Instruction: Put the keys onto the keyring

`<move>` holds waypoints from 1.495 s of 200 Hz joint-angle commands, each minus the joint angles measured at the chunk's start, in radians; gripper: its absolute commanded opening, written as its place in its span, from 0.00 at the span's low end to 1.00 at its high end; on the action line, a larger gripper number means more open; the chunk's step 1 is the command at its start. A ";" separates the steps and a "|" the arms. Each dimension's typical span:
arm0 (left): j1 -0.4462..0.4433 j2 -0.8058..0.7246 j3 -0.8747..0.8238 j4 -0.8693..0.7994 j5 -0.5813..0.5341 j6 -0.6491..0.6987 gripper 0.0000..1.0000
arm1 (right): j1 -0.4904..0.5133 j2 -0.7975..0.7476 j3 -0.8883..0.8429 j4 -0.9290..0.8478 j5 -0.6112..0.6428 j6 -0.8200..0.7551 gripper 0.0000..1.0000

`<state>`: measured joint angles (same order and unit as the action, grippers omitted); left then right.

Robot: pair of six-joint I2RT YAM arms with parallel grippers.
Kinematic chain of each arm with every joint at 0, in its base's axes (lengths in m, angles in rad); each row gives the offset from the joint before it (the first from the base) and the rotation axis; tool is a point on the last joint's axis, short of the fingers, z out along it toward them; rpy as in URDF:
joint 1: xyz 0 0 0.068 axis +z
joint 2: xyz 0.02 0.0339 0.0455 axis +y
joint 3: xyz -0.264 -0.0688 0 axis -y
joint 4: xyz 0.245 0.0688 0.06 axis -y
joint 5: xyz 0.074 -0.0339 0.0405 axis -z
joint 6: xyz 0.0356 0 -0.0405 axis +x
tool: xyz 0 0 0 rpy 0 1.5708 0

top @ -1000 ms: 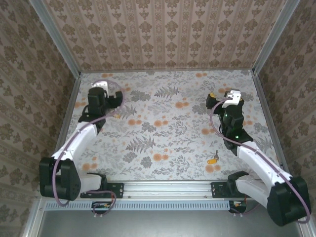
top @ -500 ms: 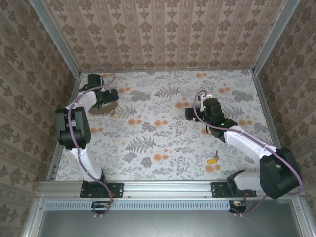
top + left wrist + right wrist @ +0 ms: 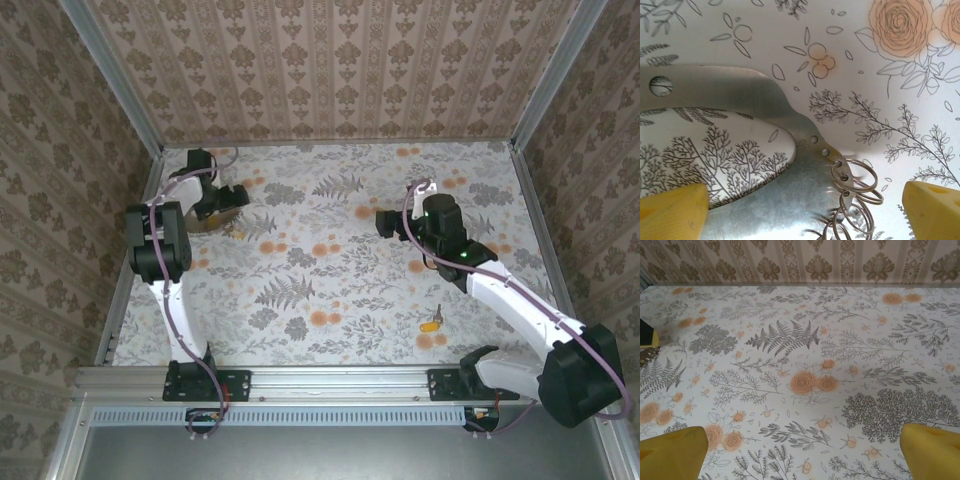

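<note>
Here, left gripper [image 3: 802, 209] and right gripper [image 3: 802, 452] spread empty; one key [image 3: 431, 323], one keyring [image 3: 856, 186].

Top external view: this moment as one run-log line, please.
left jaws: open above silvery metal keyring with wire rings; right jaws: open, empty; yellow-headed key: loose on floral table

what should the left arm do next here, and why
Probably lower the left end effector and close on the keyring: its fingers are open, and the keyring lies between them on the table, not yet gripped.
</note>
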<state>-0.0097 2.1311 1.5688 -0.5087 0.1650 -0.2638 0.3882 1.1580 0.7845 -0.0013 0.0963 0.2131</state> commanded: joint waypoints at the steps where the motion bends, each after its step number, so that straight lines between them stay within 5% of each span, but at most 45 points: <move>1: -0.034 0.001 -0.019 -0.067 0.028 0.015 1.00 | -0.005 -0.013 0.021 -0.029 -0.001 -0.009 1.00; 51: -0.112 -0.097 -0.172 -0.038 0.086 -0.011 1.00 | -0.016 -0.082 0.011 -0.040 -0.003 -0.003 1.00; 114: -0.339 -0.268 -0.458 0.125 0.140 -0.181 1.00 | -0.105 -0.119 -0.064 -0.047 -0.096 0.077 1.00; 168: -0.534 -0.320 -0.556 0.359 0.336 -0.401 0.99 | -0.132 -0.145 -0.154 -0.099 -0.192 0.174 1.00; 193: -0.543 -0.398 -0.531 0.286 0.299 -0.355 0.99 | -0.133 -0.164 -0.177 -0.167 -0.232 0.237 1.00; 225: -0.571 -0.494 -0.464 0.085 0.097 -0.197 1.00 | -0.129 -0.293 -0.232 -0.348 -0.198 0.372 1.00; 268: -0.576 -0.585 -0.628 0.357 0.136 -0.238 1.00 | -0.107 -0.528 -0.292 -0.684 -0.069 0.587 0.97; 299: -0.565 -0.616 -0.667 0.440 0.187 -0.200 1.00 | -0.049 -0.548 -0.358 -0.728 -0.019 0.733 0.93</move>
<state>-0.5762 1.5425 0.9264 -0.1631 0.3073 -0.5056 0.3012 0.5972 0.4793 -0.5949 0.0025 0.7799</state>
